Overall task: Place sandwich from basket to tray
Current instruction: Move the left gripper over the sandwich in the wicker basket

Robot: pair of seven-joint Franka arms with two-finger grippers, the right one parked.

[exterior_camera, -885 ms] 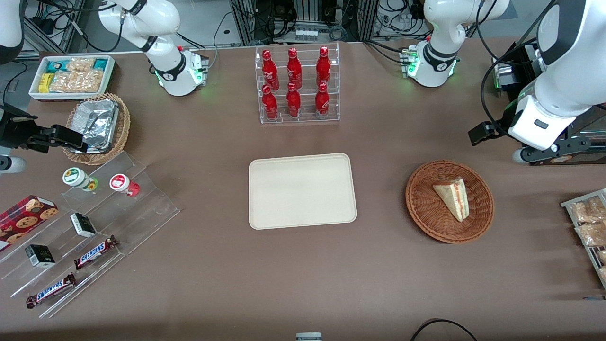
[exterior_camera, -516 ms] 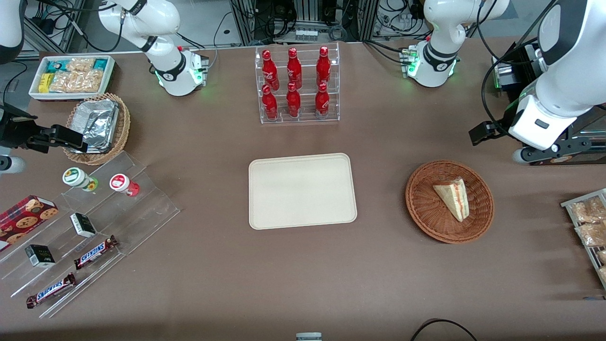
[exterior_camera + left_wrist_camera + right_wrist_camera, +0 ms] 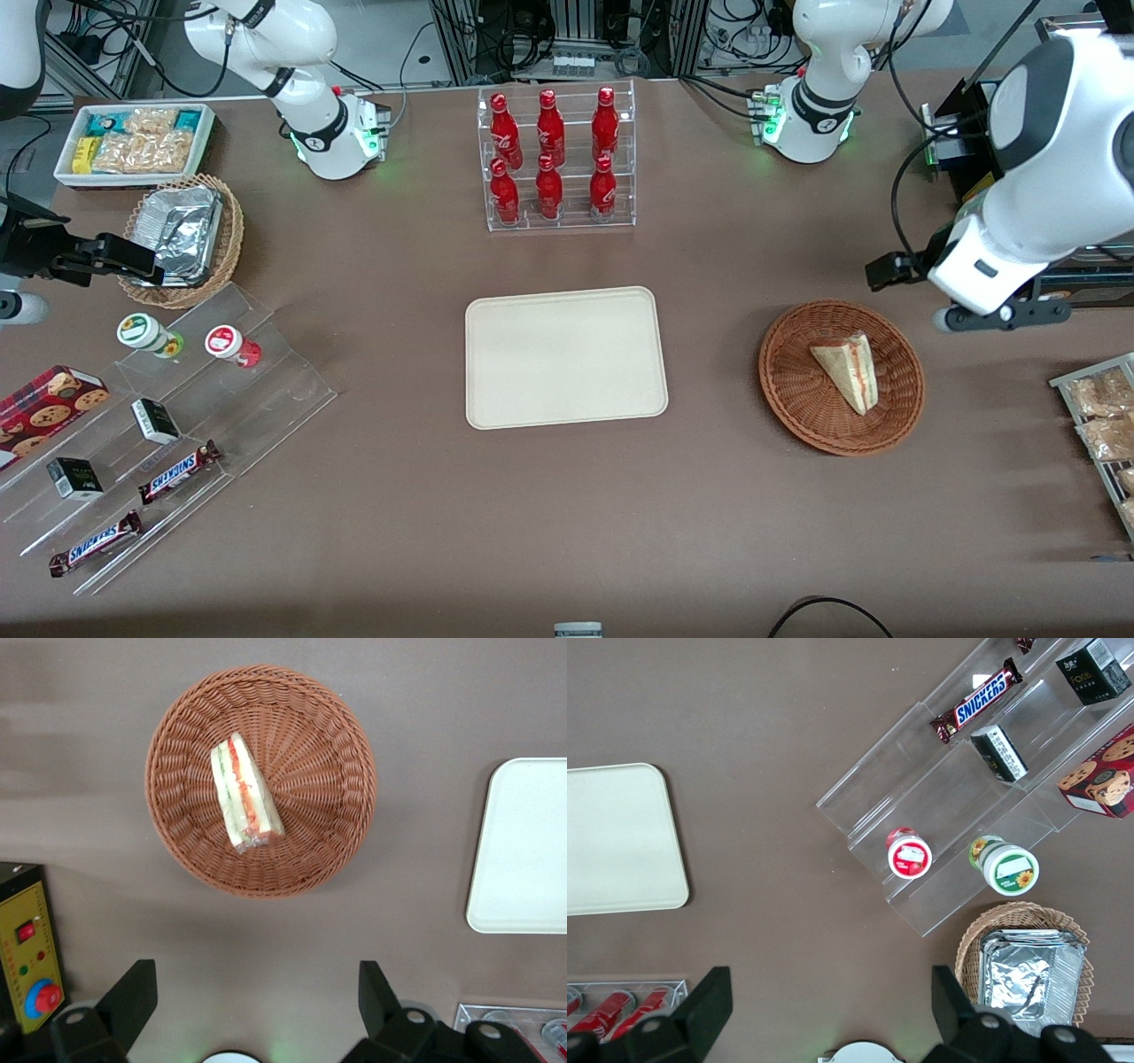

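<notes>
Claw (image 3: 257, 1005): fingers spread wide, holding nothing, raised above the brown surface (image 3: 709, 496) just beside the basket (image 3: 899, 416) and farther from the front camera than it, nothing standing between the two. Sandwich (image 3: 846, 370): lying in the basket toward the working arm's end of the surface, with bare surface separating the basket from the tray (image 3: 565, 356) at the middle. Surroundings: clear rack of red bottles (image 3: 555, 159) toward the surface's edge farthest from the front camera; two bars (image 3: 177, 471) lettered "SNICKERS" on a clear stepped stand (image 3: 168, 425) toward the parked arm's end; bagged snacks (image 3: 1103, 416) at the working arm's edge.
</notes>
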